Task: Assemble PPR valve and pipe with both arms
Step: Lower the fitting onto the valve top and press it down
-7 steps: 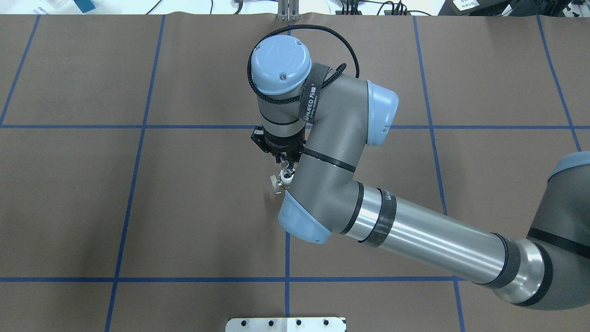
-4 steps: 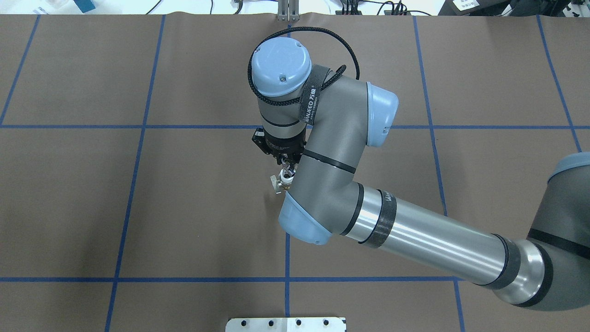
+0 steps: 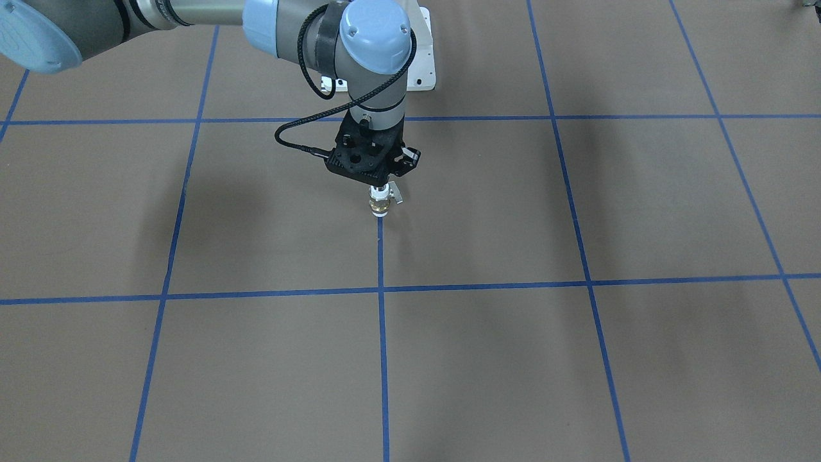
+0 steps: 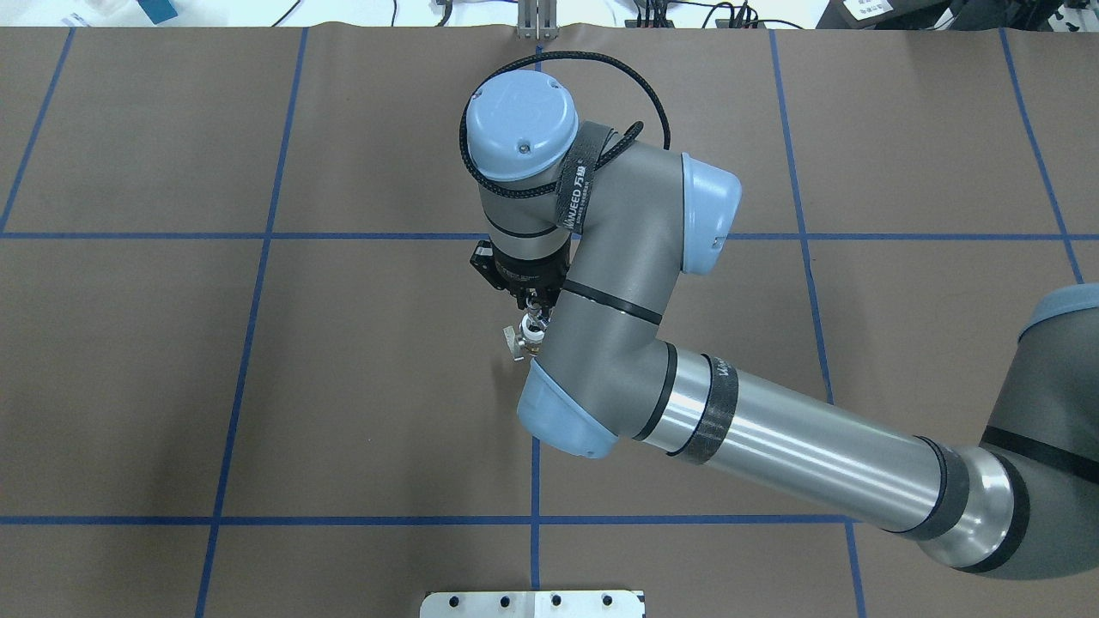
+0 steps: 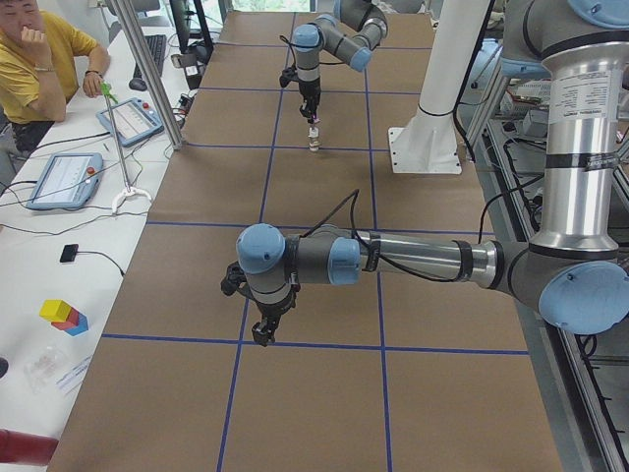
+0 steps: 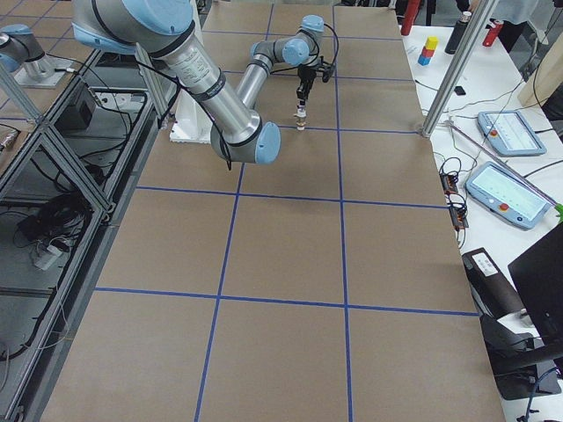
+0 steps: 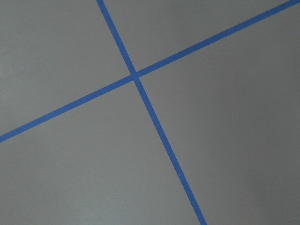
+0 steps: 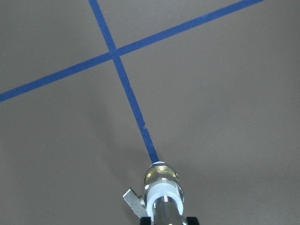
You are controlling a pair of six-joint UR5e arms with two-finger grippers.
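From the front-facing view you can see the right end effector [image 3: 380,184] pointing straight down over the PPR valve [image 3: 379,205]. The valve stands upright on a blue tape line [image 3: 383,256] near the middle of the table [image 3: 577,359], with its lever handle [image 3: 396,196] sticking out sideways. Whether its lower end rests on the table or hangs just above it, you cannot tell here. Overhead, the right arm [image 4: 773,438] hides most of this with its own links, and only the valve's handle and brass band peek out beside it. The exterior left view gives you the left end effector [image 5: 263,332], low over the table and well apart from the valve; you cannot tell whether it is open or closed. The exterior right view adds nothing new. The left wrist camera sees only tape lines crossing on the table. In the right wrist view the fingers [image 8: 189,219] sit closed on either side of the shiny pipe [image 8: 165,209], which appears seated in the valve's white upper end. I judge the joining largely done; what is left is letting go and drawing back.
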